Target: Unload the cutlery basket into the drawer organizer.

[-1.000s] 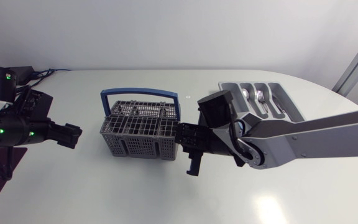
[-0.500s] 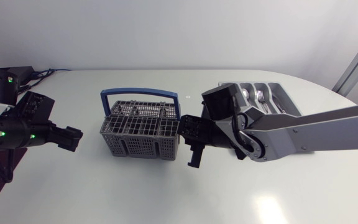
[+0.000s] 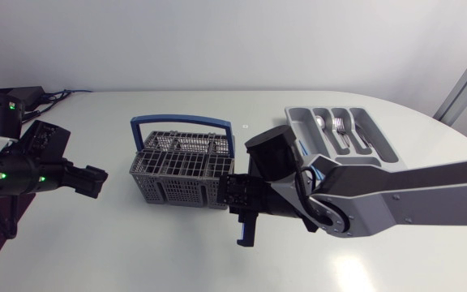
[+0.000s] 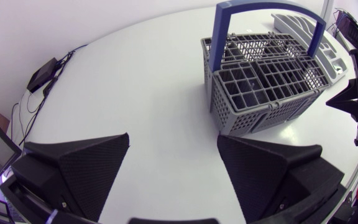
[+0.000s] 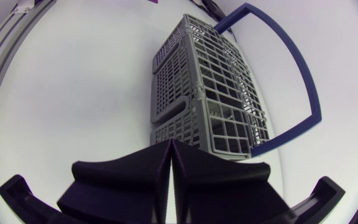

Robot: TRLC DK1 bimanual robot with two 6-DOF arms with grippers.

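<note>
White table (image 3: 136, 251) carries our cutlery basket (image 3: 177, 193) at centre-left of the frame, with the drawer organizer (image 3: 297, 119) at upper right. Our right gripper (image 3: 243, 239), fingers pressed together, sits just beside the basket's lower-right corner. Our left gripper (image 3: 96, 180) gapes at far left.

The right arm (image 3: 412, 191) has silver-grey links, black joints and dark cables (image 3: 310, 174) near its wrist. The left arm (image 3: 31, 158) is black with small green lights (image 3: 2, 173). The fingers (image 4: 79, 168) are matte black, finely textured wedges.
</note>
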